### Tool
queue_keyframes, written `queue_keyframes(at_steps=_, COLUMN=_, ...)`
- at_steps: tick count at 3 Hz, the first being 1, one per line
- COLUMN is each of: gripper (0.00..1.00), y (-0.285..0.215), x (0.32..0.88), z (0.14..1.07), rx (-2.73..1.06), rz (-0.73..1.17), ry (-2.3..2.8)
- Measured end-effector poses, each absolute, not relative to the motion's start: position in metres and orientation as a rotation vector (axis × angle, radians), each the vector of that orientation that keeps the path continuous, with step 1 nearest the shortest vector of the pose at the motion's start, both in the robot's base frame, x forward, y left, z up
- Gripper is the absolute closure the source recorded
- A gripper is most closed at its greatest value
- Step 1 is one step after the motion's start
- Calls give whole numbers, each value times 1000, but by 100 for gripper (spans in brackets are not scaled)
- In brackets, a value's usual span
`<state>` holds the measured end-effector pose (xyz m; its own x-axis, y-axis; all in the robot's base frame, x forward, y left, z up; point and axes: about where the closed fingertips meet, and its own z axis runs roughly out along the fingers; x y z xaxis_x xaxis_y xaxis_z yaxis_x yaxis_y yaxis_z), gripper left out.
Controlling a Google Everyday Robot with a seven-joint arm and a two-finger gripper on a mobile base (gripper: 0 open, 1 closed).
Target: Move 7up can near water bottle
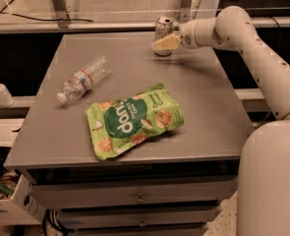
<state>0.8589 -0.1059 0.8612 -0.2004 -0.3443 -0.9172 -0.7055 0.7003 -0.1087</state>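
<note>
white arm [252,48], smooth rounded tubular links, bulbous joint housings; large white domed base shell [272,181] lower right; cream-yellow gripper [165,43] at arm tip, over far edge of table [208,107].

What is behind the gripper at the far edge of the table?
The 7up can stands upright just behind the gripper, at the table's far edge. Its top and upper body show; the gripper covers part of its lower body, so contact cannot be judged.

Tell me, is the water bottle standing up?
Lying down: the water bottle rests on its side. The gripper is by the 7up can.
</note>
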Motion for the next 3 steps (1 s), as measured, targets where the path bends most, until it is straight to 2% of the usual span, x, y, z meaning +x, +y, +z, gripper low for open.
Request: queue_keyframes(at_steps=3, gripper=88, y=-92, x=840, z=853, rx=-869, rz=495, ry=1895)
